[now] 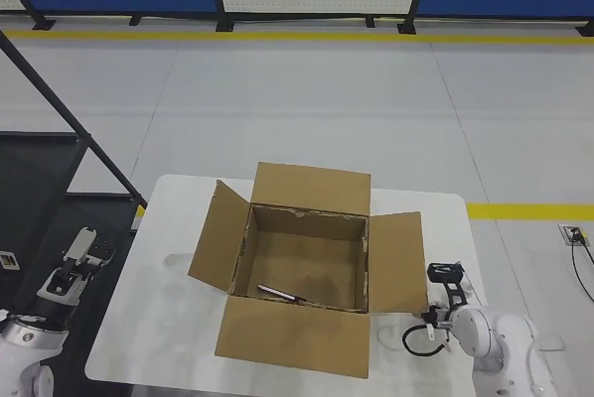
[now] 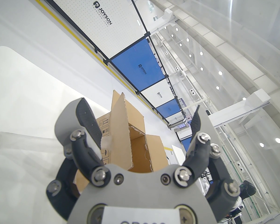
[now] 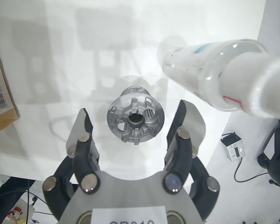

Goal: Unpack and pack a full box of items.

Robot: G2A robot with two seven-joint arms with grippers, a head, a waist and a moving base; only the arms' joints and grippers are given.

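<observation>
An open cardboard box (image 1: 297,268) stands mid-table with its flaps folded out, and a thin dark item (image 1: 277,294) lies on its floor. My right gripper (image 3: 133,111) is open above the table, right of the box, also seen from the top view (image 1: 446,290). A grey metal hub-shaped part (image 3: 135,117) sits on the table under the gap between its fingers, untouched. A white bottle (image 3: 212,71) stands close beside it. My left gripper (image 2: 140,115) is open and holds nothing, off the table's left edge (image 1: 78,250), facing the box (image 2: 130,141).
The white table (image 1: 178,298) has bare surface left of the box. A corner of the box flap (image 3: 0,82) lies near the right gripper. A black frame (image 1: 39,89) stands at the far left. A socket with a cable (image 1: 572,235) lies on the floor.
</observation>
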